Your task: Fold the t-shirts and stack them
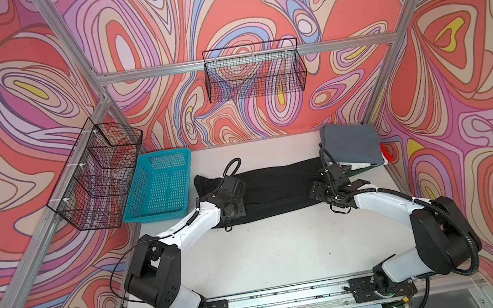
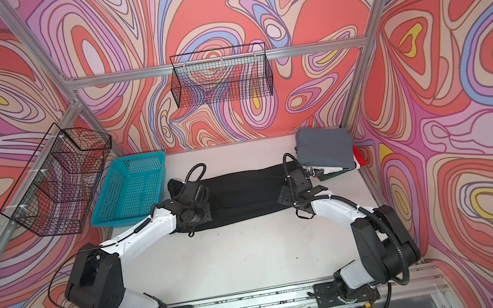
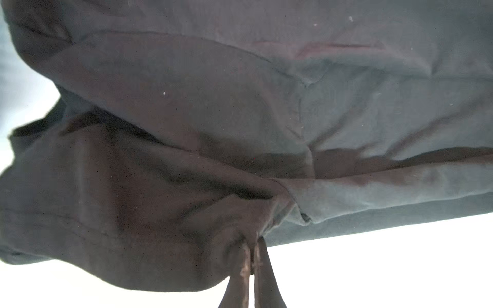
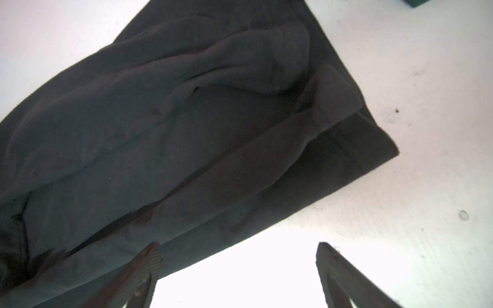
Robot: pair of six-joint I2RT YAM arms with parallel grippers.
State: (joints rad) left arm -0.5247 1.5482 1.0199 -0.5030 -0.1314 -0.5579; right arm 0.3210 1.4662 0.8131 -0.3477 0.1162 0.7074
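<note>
White matte tabletop (image 1: 269, 250), lightly scuffed and speckled, spreads out from the rail where both arms are bolted. Across its middle lies the black t-shirt (image 1: 276, 186), soft cotton folded into a long, narrow band with rumpled ridges along it.

Both top views hide the fingers under the wrists; the wrist cameras show them. The left gripper (image 3: 252, 240) is pinched tight on a puckered bunch of the black cloth at the band's left end, and creases fan out from the pinch. The right gripper (image 4: 238, 244) is spread wide at the band's right end with nothing between its ribbed pads (image 4: 149, 262): one finger is over the shirt's hemmed edge, the other over bare table.

Further back on the right sits a folded stack: the slate-grey t-shirt (image 1: 349, 144) smooth on top, the white (image 1: 361, 165) and dark green (image 1: 355, 171) edges beneath, the red (image 1: 387, 152) peeping out at the side. Back left stands a turquoise perforated plastic basket (image 1: 163, 154). Black wire baskets hang on the side rail (image 1: 99, 173) and the rear rail (image 1: 254, 71).
</note>
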